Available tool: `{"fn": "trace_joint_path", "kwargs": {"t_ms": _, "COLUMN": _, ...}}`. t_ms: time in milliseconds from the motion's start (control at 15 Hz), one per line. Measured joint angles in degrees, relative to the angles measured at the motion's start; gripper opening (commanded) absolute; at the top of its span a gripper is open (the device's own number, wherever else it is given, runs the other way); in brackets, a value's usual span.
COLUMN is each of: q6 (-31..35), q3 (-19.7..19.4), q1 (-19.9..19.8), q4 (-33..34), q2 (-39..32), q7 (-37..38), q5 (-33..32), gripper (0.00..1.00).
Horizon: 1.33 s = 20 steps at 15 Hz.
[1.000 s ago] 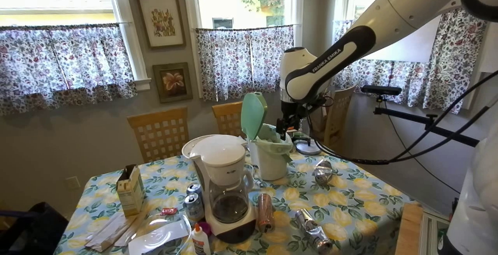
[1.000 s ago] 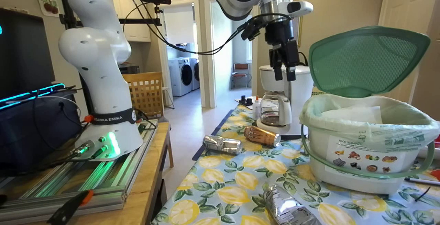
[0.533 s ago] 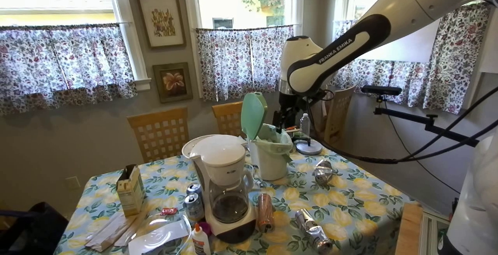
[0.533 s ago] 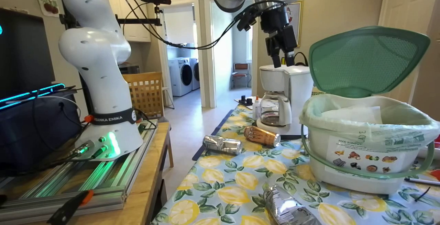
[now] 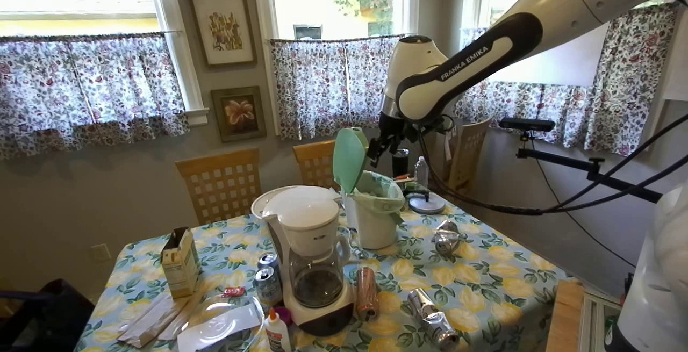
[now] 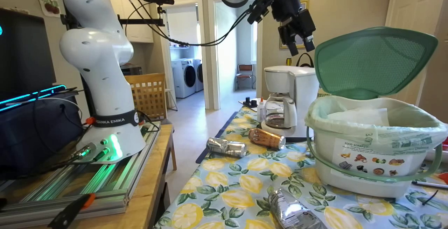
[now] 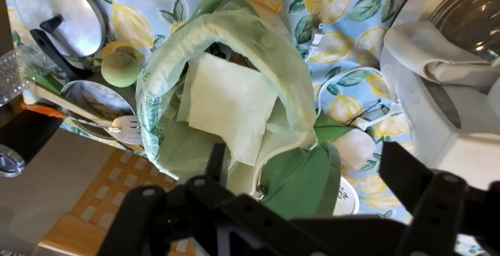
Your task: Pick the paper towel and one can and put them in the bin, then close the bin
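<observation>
The cream-white bin (image 6: pixel 367 184) stands on the table with a pale green liner; it also shows in an exterior view (image 5: pixel 374 232). Its green lid (image 6: pixel 376 61) stands open and upright. A white paper towel (image 7: pixel 230 99) lies inside the bin; its top edge shows in an exterior view (image 6: pixel 364 117). Dark shapes beneath it are too hidden to name. My gripper (image 7: pixel 304 150) is open and empty, tilted, in the air above the bin close to the lid (image 5: pixel 350 159). An orange-brown can (image 6: pixel 267 138) and a dented silver can (image 6: pixel 226 147) lie on the table.
A white coffee maker (image 5: pixel 303 215) stands beside the bin, with two upright cans (image 5: pixel 267 286) next to it. Crumpled silver packaging (image 6: pixel 294 211) lies nearer the robot. A pot lid (image 7: pixel 62 13) and utensils (image 7: pixel 127 129) lie on the bin's other side. A carton (image 5: pixel 180 266) stands farther off.
My gripper has risen and tilted, its fingers swinging toward the bin's lid. The bin, lid, paper towel and cans have not moved.
</observation>
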<state>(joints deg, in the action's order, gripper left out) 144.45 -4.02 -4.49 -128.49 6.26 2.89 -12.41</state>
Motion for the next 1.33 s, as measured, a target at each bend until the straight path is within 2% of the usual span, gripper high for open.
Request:
{"fn": "trace_joint_path", "kwargs": {"t_ms": 600, "q6": 4.47, "q3": -0.18, "q1": -1.47, "q4": 3.16, "q2": -1.03, "q7": 0.24, "q5": -2.13, "gripper": 1.00}}
{"fn": "trace_joint_path", "kwargs": {"t_ms": 1333, "q6": 8.50, "q3": -0.42, "q1": -1.40, "q4": 7.04, "q2": -6.89, "q7": 0.21, "q5": -2.17, "gripper": 1.00}}
